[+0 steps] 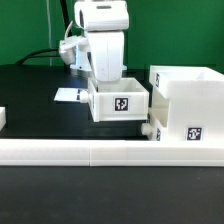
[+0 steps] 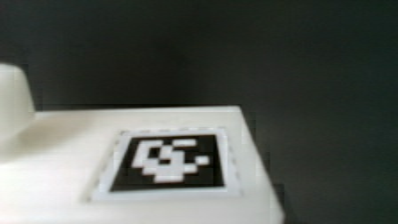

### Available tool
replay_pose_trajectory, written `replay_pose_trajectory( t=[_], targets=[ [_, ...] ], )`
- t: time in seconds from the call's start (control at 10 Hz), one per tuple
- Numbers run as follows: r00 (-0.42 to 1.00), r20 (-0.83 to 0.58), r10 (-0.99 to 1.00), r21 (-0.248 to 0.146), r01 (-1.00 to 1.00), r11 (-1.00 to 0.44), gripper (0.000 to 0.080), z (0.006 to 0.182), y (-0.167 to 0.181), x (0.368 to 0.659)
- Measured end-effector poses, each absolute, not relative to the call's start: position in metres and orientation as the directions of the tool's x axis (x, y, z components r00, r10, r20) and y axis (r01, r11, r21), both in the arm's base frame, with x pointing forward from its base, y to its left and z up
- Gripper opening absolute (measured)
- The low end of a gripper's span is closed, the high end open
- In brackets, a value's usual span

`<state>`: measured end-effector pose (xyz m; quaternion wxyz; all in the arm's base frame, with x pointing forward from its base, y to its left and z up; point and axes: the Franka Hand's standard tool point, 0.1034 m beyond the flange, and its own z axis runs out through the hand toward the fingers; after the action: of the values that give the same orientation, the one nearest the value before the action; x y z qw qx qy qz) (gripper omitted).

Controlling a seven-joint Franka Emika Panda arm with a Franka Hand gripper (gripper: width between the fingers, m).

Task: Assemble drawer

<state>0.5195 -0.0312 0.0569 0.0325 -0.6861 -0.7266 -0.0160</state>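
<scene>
Drawer tray (image 1: 120, 100) sits directly beneath the claw (image 1: 104, 72).

White plastic open-top tray (image 1: 120, 98), black-and-white square tag (image 1: 123, 102) on its front wall. Larger white plastic cube housing (image 1: 190, 105), same tag pattern (image 1: 194, 133). White arm gripper (image 1: 104, 45). Long low white rail (image 1: 110, 152). Black tabletop (image 1: 35, 95); green backdrop (image 1: 30, 25).

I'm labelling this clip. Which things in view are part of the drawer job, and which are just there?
Job:
small tray under the gripper
big cube housing

Just there:
long low white rail
marker board
</scene>
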Motion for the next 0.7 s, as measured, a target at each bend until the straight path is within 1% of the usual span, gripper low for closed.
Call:
replay_pose_trajectory(
  t=[0.1, 0.4, 0.7],
  targets=[
    [-0.057, 0.069, 0.996, -0.022, 0.998, 0.058, 0.0044, 0.057, -0.031, 0.52],
    [-0.058, 0.072, 0.996, -0.011, 0.998, 0.059, 0.0044, 0.061, -0.031, 0.538],
    [-0.059, 0.076, 0.995, -0.01, 0.998, 0.06, 0.0044, 0.06, -0.027, 0.541]
  ],
)
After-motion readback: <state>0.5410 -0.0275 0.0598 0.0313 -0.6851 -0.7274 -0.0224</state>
